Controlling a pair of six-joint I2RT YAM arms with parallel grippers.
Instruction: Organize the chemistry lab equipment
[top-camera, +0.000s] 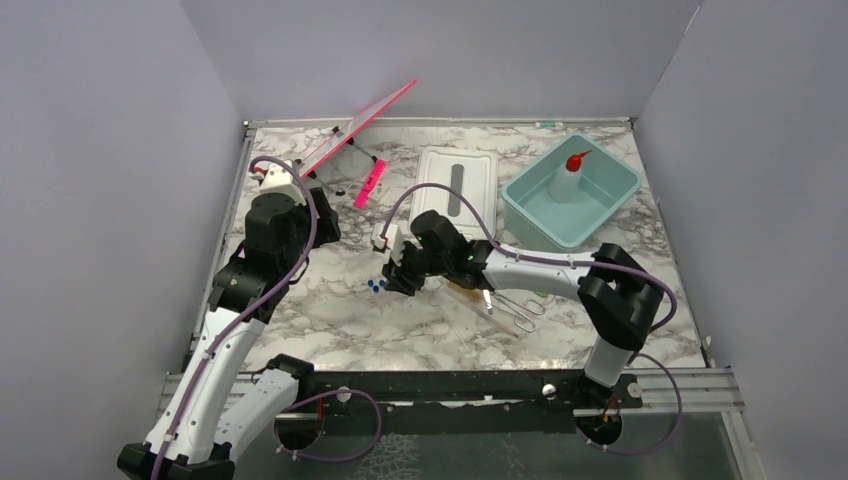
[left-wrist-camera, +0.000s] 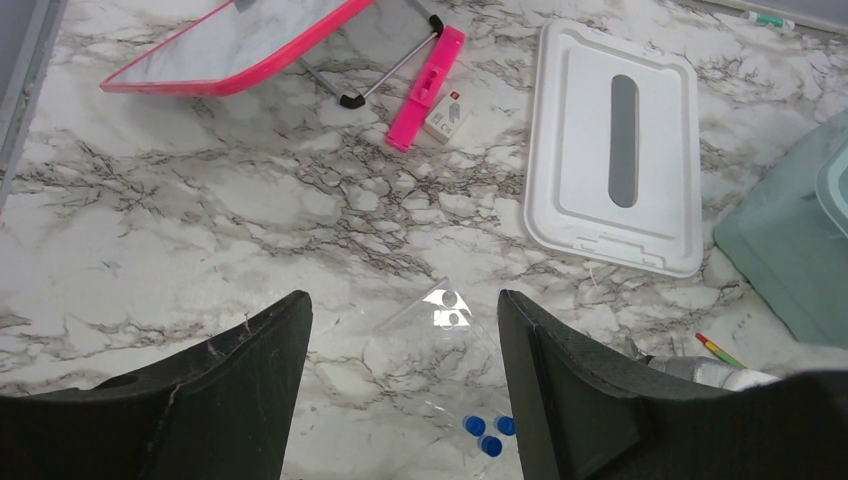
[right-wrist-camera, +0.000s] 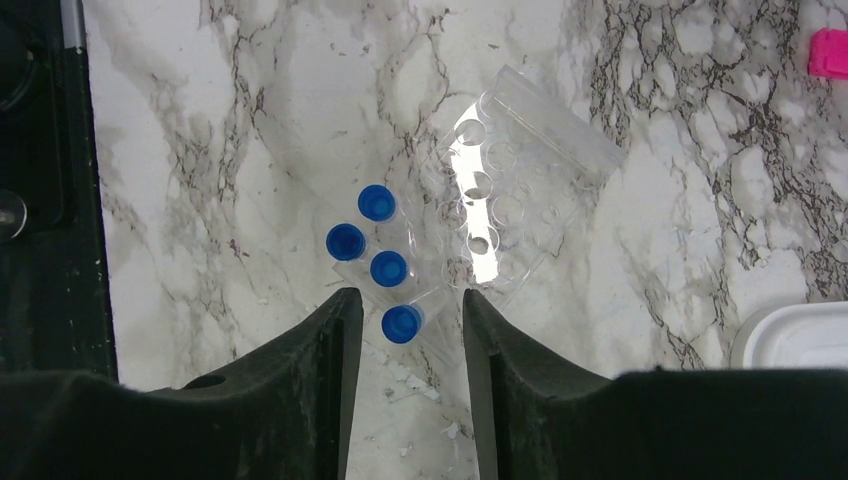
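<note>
The worktop (top-camera: 340, 320) shows white marble with dark grey veining. The tubes (right-wrist-camera: 388, 268) are clear with blue caps. The squeeze bottle (top-camera: 568, 180) is white with a red nozzle. The tub (top-camera: 536, 220) is teal; the lid (top-camera: 440, 185), white.

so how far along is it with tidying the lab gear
Done: the white squeeze bottle stands in the teal tub. In hand: the right claw is open around one blue-capped tube in the clear rack, not gripping it. Left: the wire clamp lies loose on the table.
</note>
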